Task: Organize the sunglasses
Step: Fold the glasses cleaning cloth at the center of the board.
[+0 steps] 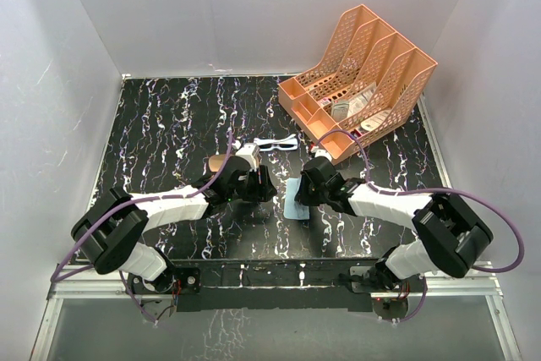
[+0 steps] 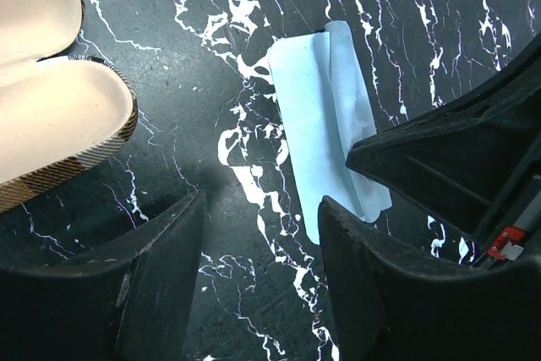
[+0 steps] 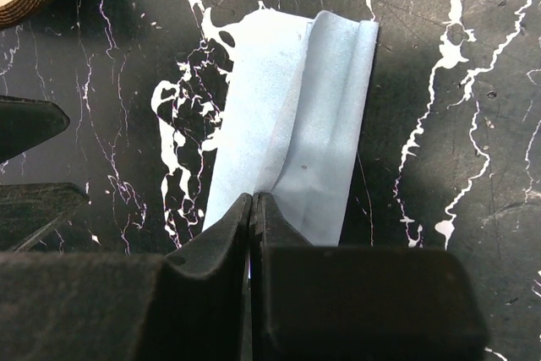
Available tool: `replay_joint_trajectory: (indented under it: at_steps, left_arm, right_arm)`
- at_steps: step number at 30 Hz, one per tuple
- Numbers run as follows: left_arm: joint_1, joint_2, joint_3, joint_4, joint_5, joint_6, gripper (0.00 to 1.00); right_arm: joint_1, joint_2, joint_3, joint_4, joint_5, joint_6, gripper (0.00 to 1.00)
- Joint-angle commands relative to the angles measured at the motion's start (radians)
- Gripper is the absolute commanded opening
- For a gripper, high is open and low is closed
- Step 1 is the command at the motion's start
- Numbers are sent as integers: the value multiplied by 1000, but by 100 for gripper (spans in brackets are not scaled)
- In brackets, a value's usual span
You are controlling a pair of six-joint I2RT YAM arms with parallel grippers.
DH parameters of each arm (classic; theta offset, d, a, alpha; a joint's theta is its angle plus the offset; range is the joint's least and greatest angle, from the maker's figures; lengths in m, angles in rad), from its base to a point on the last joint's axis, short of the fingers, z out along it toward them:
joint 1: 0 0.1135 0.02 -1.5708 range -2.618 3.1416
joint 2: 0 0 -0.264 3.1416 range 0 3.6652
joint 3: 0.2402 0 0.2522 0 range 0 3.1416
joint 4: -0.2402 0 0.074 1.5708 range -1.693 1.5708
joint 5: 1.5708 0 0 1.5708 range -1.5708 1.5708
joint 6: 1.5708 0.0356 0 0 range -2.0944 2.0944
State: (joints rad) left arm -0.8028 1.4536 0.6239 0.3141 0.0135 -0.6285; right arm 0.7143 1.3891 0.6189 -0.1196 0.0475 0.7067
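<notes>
Though sunglasses [image 1: 277, 144] lie near, left gripper [image 2: 262, 209] stands apart.

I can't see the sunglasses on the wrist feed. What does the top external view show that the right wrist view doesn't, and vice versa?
Top external only: the sunglasses on the table, left of the orange organizer.
Right wrist only: the right end effector shut on the folded flap of the blue cloth.
Both: the cloth, the plaid case and the marbled table.
</notes>
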Motion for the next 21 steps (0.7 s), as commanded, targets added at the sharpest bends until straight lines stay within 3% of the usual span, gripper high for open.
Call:
replay_joint_trajectory:
  at_steps: [1,21]
  left_arm:
    - [-7,-45,-3,10,-10,-1,54]
    - [-7,-44,-6,15,-6,-4,54]
  right_arm:
    - [7,12,28,71,18,7,0]
    - [13,37,56,71,26,9,0]
